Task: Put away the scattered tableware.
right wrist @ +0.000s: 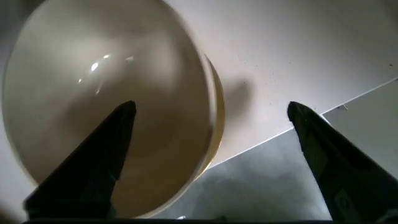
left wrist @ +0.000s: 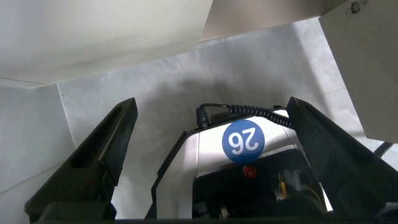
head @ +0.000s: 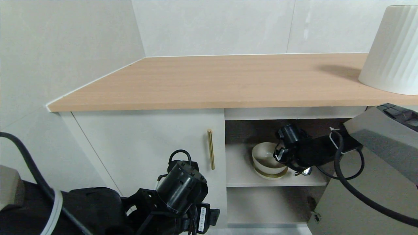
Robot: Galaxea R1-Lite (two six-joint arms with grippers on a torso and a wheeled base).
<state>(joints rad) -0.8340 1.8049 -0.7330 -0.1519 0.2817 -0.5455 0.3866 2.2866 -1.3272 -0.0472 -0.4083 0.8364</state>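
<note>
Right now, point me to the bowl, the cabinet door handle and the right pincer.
bowl (head: 265, 156): head view, its inner wall.
door handle (head: 211, 149): head view, middle of the gold bar.
right pincer (right wrist: 211, 112): right wrist view, midway between its fingertips.

Bright, even light covers the wooden surface (head: 228, 81). The lampshade (head: 392, 49) at 2 o'clock throws a soft shadow toward 9 o'clock. The cupboard shelf (head: 238, 171) lies dim. Small glints mark the bowl (right wrist: 124, 106) at 10 o'clock.
</note>
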